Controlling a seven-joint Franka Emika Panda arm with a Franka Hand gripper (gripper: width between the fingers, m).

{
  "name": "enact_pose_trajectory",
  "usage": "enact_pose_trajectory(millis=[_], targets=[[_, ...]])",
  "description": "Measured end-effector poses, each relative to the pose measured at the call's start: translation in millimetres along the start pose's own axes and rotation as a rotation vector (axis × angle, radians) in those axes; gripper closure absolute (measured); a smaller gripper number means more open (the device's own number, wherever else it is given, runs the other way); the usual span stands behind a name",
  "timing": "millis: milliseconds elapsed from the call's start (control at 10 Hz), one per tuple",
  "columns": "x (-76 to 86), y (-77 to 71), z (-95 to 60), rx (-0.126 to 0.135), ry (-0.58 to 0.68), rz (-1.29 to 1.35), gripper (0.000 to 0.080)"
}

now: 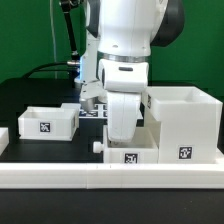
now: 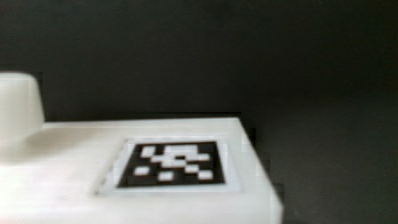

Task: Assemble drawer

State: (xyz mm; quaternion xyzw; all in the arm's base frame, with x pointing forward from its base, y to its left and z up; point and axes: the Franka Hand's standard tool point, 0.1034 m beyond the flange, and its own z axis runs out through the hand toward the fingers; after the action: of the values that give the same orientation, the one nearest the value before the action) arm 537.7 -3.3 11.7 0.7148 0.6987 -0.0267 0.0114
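Note:
The tall white housing (image 1: pixel 185 122) stands at the exterior view's right, its tag facing front. One low tray (image 1: pixel 48 121) sits at the left. The second tray (image 1: pixel 130 153) sits front middle against the housing, its knob (image 1: pixel 97 146) pointing left. My gripper (image 1: pixel 124 138) is lowered straight onto this tray, and the hand hides the fingers. The wrist view shows a white tagged tray face (image 2: pixel 178 163) very close and the knob (image 2: pixel 15 105). No fingertips show there, so I cannot tell whether the jaws are open or shut.
A long white rail (image 1: pixel 110 178) runs along the table's front edge, just before the trays. The marker board (image 1: pixel 92 111) lies behind the arm. Cables hang at the back left on the black table (image 1: pixel 20 95).

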Motion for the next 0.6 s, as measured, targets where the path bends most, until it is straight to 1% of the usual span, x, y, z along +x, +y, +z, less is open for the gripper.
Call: enact_pose_trajectory(millis=[200, 300, 400, 500, 600], targets=[[-0.4, -0.2, 0.2, -0.001, 0.0, 0.0, 0.0758], [-2.7, -0.6, 0.5, -0.006, 0.003, 0.003, 0.0758], [-6.5, -0.8, 1.1, -0.017, 0.005, 0.011, 0.0758], [-4.7, 0.4, 1.7, -0.041, 0.01, 0.015, 0.0758], [-4.9, 0.2, 1.8, -0.04, 0.01, 0.016, 0.0758]])
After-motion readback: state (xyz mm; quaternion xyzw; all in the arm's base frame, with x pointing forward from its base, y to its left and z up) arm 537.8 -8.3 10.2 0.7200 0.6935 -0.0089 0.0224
